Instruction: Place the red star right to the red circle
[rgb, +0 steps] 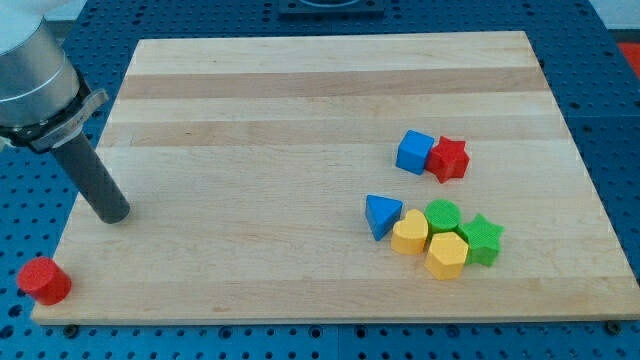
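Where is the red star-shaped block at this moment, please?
The red star block sits on the wooden board's right half, touching the blue cube's right side, above the cluster with the green circle.

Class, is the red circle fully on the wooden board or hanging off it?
Hanging off: the red circle overlaps the board's bottom-left corner edge.

red star (449, 158) | red circle (44, 280) | blue cube (414, 152) | green star (481, 239) | yellow heart (410, 233) | board (280, 120) pale wood, striped

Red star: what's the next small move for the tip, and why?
Probably sweep my tip across toward the view's right, to the far right side of the red star. The star touches the blue cube there, while the red circle sits at the board's bottom-left corner, near my tip. The star must be pushed leftward, so the tip should get behind it first.
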